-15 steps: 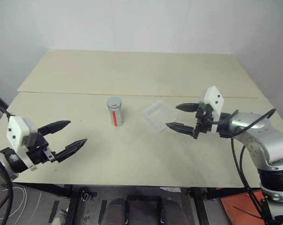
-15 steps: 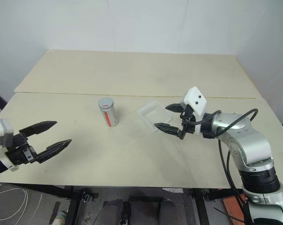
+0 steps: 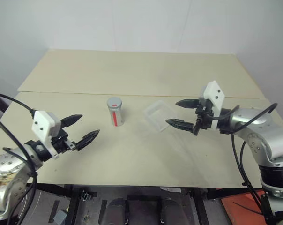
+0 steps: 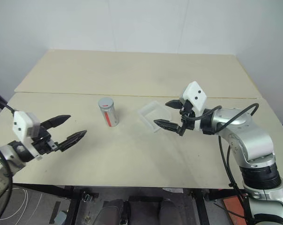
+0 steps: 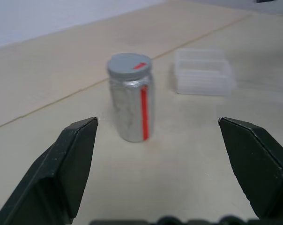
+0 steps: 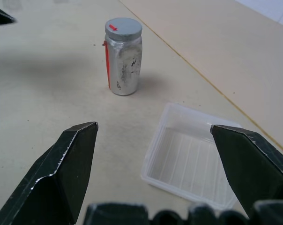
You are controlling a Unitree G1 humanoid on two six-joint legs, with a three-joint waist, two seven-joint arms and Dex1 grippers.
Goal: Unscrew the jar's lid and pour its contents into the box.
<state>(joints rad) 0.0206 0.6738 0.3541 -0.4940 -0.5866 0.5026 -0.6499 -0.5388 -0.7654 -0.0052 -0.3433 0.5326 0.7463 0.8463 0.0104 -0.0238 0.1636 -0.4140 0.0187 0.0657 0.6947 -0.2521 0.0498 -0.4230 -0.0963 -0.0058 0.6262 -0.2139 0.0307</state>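
On the table (image 3: 132, 154), near its middle, your jar (image 3: 115, 111) is standing upright with the lid (image 3: 114, 101) screwed on and its red stripe facing the near edge. The box (image 3: 158, 115) is lying just to the jar's right, apart from it, and looking empty in the right wrist view.

Your left gripper (image 3: 80, 129) is now sitting closer to the jar than half a second ago: it has come in from the near left corner and up toward the centre, and it is now pointing at the jar from the left, yet staying well short of it. Its jaws are spread wide and gripping nothing; in the left wrist view the jar is appearing framed between the two fingers (image 5: 69, 164), with the box behind it.

Your right gripper (image 3: 180, 113) is hovering over the near right edge of the box, about where it was before, shifted only slightly. Its jaws are likewise spread to their widest and are carrying nothing. In the right wrist view the box is lying between its fingers (image 6: 64, 168), with the jar standing farther off.
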